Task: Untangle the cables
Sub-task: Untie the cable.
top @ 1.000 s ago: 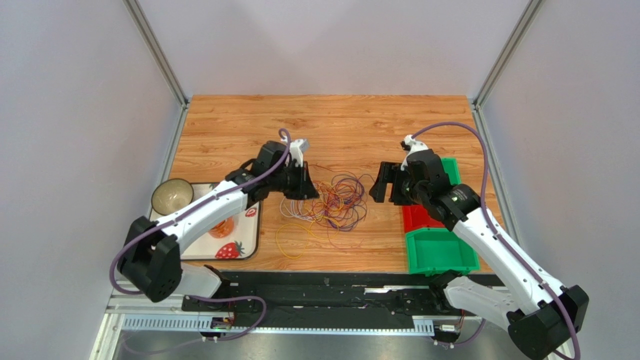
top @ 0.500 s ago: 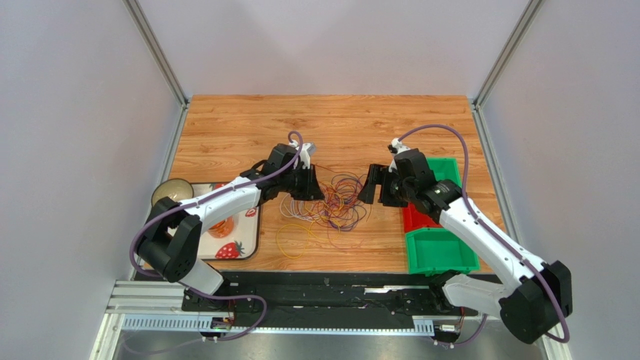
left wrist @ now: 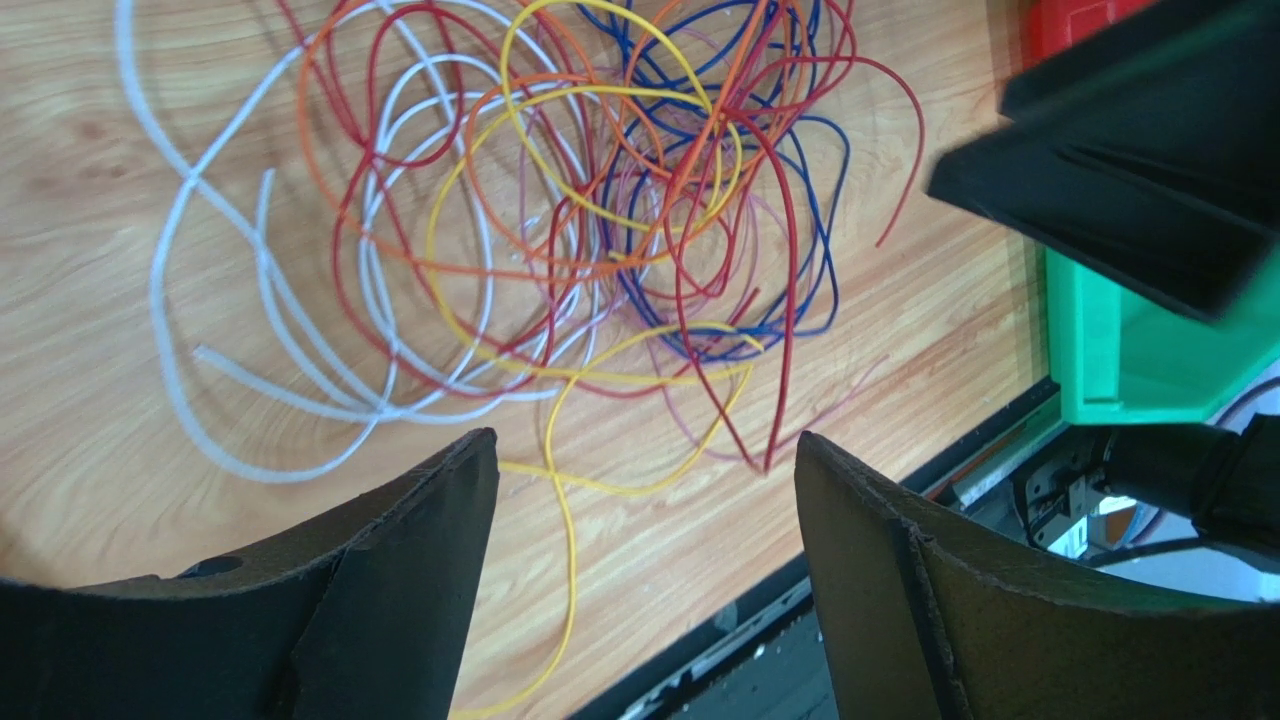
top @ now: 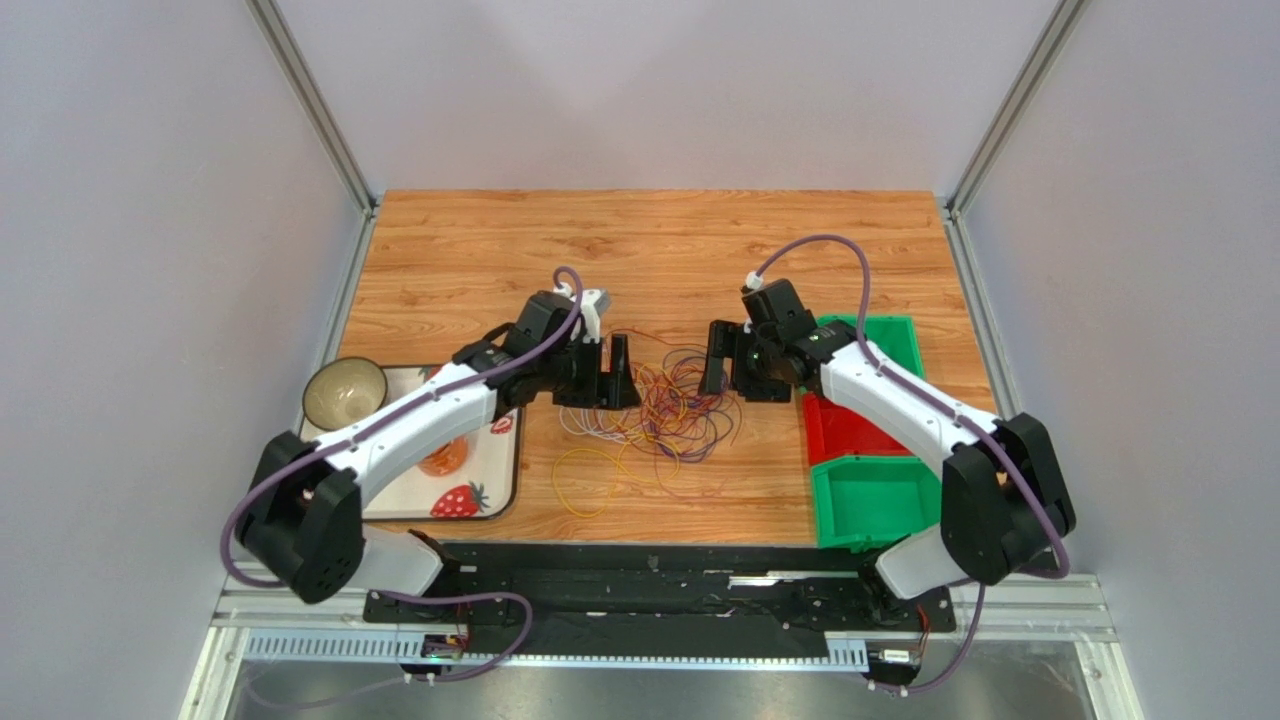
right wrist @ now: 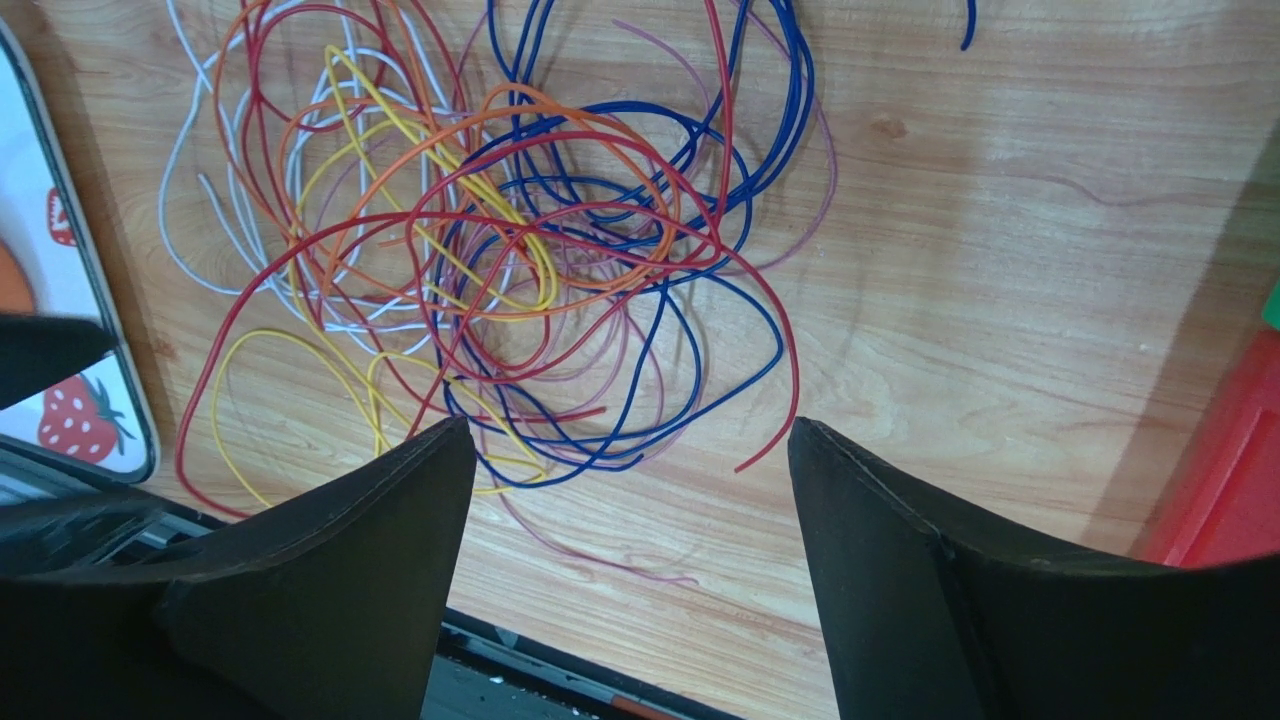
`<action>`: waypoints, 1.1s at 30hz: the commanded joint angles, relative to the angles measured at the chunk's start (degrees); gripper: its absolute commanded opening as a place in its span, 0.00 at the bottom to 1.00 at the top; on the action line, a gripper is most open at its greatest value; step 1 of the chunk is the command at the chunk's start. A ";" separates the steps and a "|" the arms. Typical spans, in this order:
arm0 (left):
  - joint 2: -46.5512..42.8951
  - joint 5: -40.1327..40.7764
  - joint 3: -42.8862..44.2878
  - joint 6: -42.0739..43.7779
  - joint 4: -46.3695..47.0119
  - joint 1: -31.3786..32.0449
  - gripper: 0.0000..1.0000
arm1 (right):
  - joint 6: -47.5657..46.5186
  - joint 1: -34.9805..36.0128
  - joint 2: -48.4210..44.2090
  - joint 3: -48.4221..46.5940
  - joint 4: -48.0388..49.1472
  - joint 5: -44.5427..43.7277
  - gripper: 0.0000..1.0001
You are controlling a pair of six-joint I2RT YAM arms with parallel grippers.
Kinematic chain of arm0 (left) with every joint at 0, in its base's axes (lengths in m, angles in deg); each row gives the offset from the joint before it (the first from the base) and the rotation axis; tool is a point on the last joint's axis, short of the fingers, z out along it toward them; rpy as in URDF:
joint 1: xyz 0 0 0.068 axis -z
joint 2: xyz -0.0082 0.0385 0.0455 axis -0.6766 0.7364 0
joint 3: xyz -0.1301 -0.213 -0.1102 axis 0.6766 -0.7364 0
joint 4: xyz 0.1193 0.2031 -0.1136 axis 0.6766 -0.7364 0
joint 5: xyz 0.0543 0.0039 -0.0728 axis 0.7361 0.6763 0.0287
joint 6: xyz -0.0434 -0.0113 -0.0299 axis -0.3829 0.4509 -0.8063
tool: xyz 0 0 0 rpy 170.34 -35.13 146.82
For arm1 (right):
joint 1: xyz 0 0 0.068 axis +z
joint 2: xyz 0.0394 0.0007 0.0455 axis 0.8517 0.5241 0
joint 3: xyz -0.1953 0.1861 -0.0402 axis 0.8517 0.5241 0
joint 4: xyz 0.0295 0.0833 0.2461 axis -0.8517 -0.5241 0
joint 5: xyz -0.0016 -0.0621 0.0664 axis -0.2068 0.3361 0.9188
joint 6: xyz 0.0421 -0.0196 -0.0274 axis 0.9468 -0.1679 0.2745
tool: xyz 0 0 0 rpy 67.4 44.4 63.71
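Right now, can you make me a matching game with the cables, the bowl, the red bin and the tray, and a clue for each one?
Things:
1. cables
2. bowl
3. red bin
4. tray

Clues:
A. sits between green bins on the right
B. has a strawberry picture on it
C. tangled in a pile in the middle of the table
D. round, at the tray's far left corner

Pairs: 1-C, 2-D, 3-A, 4-B
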State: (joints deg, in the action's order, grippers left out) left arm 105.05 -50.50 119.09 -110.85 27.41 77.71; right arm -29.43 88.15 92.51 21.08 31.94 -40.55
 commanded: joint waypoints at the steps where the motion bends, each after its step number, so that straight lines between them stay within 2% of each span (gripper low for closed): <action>1: -9.43 4.50 1.37 2.39 -8.82 0.11 0.81 | -3.34 -1.27 3.87 -3.05 3.26 -0.88 0.80; 10: -21.40 12.75 1.72 4.24 -21.04 0.11 0.80 | -5.63 -4.27 10.21 -4.81 7.12 1.75 0.63; 16: -24.13 12.33 5.85 4.94 -28.16 0.20 0.79 | -6.15 -4.36 12.84 -6.03 8.36 2.37 0.53; 22: -26.68 19.17 4.28 7.05 -30.37 0.20 0.79 | -6.06 -4.44 15.13 -6.12 9.59 3.33 0.45; 33: -25.80 19.01 3.57 7.40 -28.35 0.20 0.78 | -6.24 -4.36 17.33 -6.48 10.73 4.65 0.33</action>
State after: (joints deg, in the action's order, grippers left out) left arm 79.08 -32.36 122.48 -104.64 -1.02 77.73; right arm -34.85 83.80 109.21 16.84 39.85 -37.25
